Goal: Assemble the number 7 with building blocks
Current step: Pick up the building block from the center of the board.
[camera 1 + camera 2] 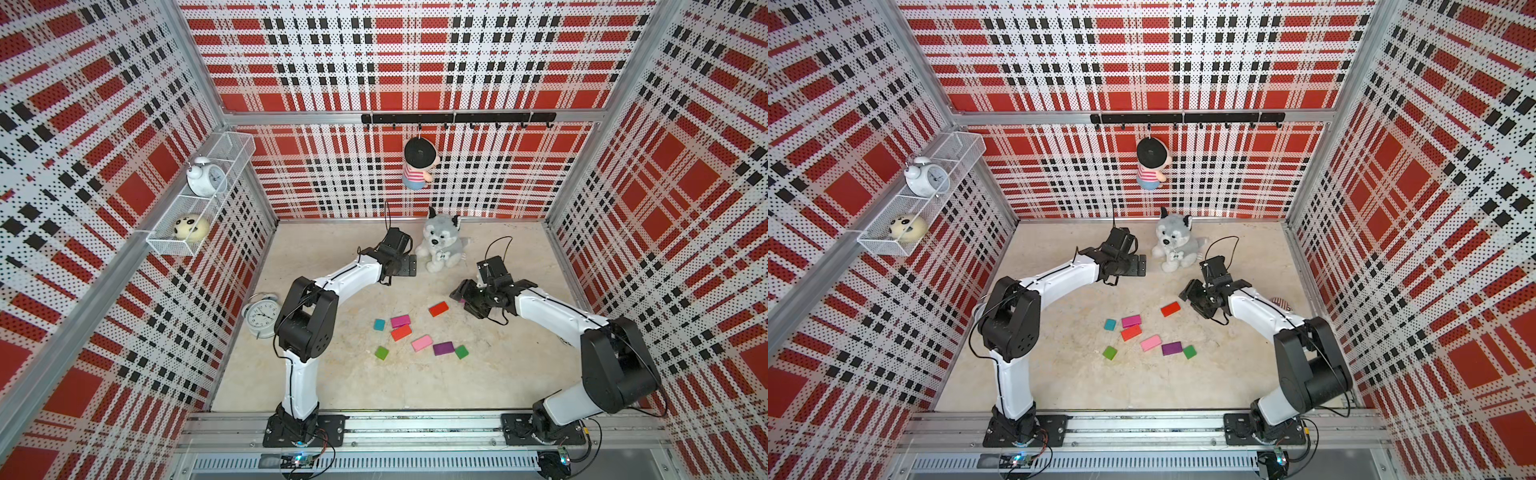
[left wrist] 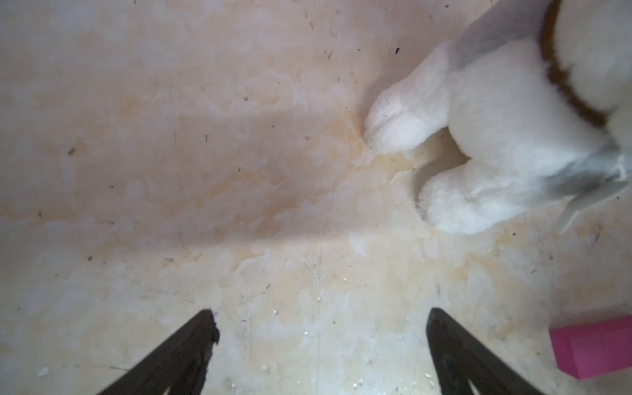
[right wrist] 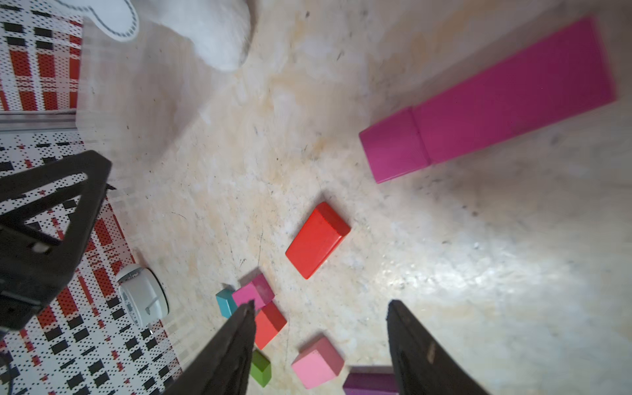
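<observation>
Left gripper (image 2: 321, 318): you've got jaws wide apart, empty, beside the grey-white plush dog (image 1: 440, 245).
Right gripper (image 3: 321, 307): jaws apart, nothing between.
Small flat building blocks (image 1: 422, 343): scattered mid-floor; magenta block row (image 3: 496, 102) just right of them.

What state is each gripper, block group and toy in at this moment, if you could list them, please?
Left gripper: fingers open, empty.
Right gripper: fingers open, empty.
Magenta row: lying flat, blocks butted end to end.
Loose blocks: lying flat, scattered, unassembled.
Plush dog: sitting upright.
Table clock: standing.
Doll: hanging from the hook rail.
</observation>
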